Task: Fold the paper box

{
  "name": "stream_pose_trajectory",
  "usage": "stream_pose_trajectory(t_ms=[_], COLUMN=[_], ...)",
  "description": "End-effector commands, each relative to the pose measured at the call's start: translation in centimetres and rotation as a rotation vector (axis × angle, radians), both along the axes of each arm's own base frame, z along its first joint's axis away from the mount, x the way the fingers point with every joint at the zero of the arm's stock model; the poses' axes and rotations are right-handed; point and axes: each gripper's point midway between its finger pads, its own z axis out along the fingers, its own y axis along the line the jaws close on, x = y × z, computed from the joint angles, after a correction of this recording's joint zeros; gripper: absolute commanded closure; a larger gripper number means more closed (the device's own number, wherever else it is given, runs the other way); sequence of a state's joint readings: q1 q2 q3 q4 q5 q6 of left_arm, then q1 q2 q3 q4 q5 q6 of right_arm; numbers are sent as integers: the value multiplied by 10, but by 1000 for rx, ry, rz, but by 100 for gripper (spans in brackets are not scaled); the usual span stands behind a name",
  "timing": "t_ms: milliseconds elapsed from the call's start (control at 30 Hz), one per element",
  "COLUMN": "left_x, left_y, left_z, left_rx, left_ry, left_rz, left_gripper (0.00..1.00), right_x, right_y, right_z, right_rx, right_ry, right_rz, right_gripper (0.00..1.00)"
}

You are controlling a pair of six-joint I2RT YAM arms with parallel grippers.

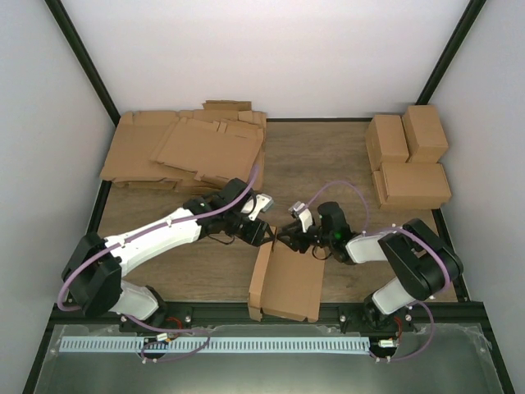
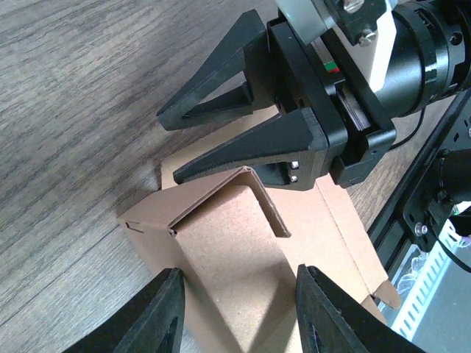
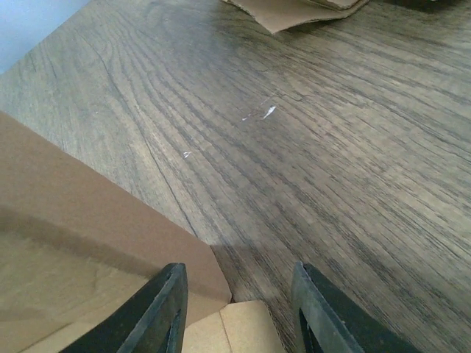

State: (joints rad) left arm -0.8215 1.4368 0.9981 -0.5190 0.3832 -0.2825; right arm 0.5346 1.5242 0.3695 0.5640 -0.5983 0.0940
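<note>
The paper box (image 1: 287,283) lies partly folded near the table's front edge, one side panel raised. In the left wrist view the box (image 2: 243,250) shows a raised panel with a bent corner flap. My left gripper (image 2: 239,271) is open, its fingers on either side of that panel without pinching it. My right gripper (image 2: 168,147) faces it from the far side, open, with the lower finger just above the bent flap. In the right wrist view my right gripper (image 3: 238,266) is open over bare table, with the box's panel (image 3: 73,220) at its left finger. Both grippers, the left gripper (image 1: 264,234) and the right gripper (image 1: 291,240), meet at the box's far end.
A pile of wide flat cardboard sheets (image 1: 189,148) lies at the back left; its edge shows in the right wrist view (image 3: 294,11). Three folded brown boxes (image 1: 408,156) stand at the back right. A black frame rail (image 1: 262,312) runs along the table's near edge.
</note>
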Motion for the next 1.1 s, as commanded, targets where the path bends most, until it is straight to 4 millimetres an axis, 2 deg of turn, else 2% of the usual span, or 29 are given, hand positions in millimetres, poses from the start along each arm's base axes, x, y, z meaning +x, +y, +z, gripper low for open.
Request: stream_pose_trajectory(t_ms=[0,400,500,667,900,1067], left_x=[-6,-13,-9,-2,0,-3], left_y=[9,1,6,17,28,32], left_z=[-11,-8,-16,-24,-19,-23], left_rx=[42,-5,22,62,46,53], left_ry=[13,47,65,63,67,79], left_rz=[-16,-51,-25,20,41,41], left_gripper=[56,56,56,56,56,56], right_x=[-10,-24,-24,-9,-18,-27], right_y=[16,35,35,18,14,21], right_z=[20,42,38,18,25,27], right_rx=[53,92,68,-33,-3,0], right_ry=[-93,-242,-246,-201,-200,-225], right_rz=[102,223,210,68,66,117], right_gripper=[59,63,63,65,65,65])
